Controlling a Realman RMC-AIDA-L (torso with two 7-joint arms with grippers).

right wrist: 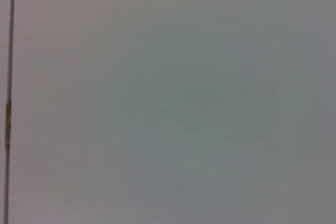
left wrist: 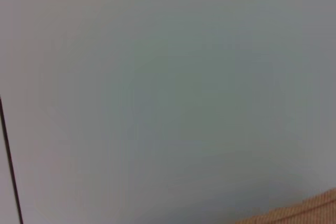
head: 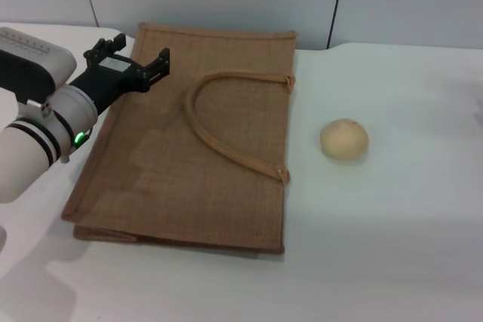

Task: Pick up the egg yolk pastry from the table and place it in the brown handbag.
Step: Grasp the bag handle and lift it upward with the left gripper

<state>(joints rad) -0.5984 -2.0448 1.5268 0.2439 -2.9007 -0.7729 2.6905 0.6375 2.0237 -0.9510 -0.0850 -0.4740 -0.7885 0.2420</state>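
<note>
Although the right arm is absent from the head view, and its wrist view shows only a plain pale surface, the left arm is seen at the near left of the bench [head: 392, 262], reaching forward over the bag. Nearest the robot lies the bottom edge of the brown handbag [head: 189, 171], which is laid flat on the bench with its mouth apparently towards the right, where the arched strap handle [head: 219, 130] is attached; laid so, the opening is presented to the pastry rather than upwards. Just beside that right edge, apart from it and resting on bare bench, the egg yolk pastry [head: 344, 139] is found, untouched and free on all sides for a grasp. Farther back, the left end effector [head: 139, 56] is held above the far left corner of the bag, its black fingers [head: 158, 64] parted and nothing between them; it is judged to be placed there either to lift or to steady the bag, though contact with the fabric cannot be confirmed from this angle. A sliver of woven bag edge is shown in the left wrist view. No step of the placing is yet done.
</note>
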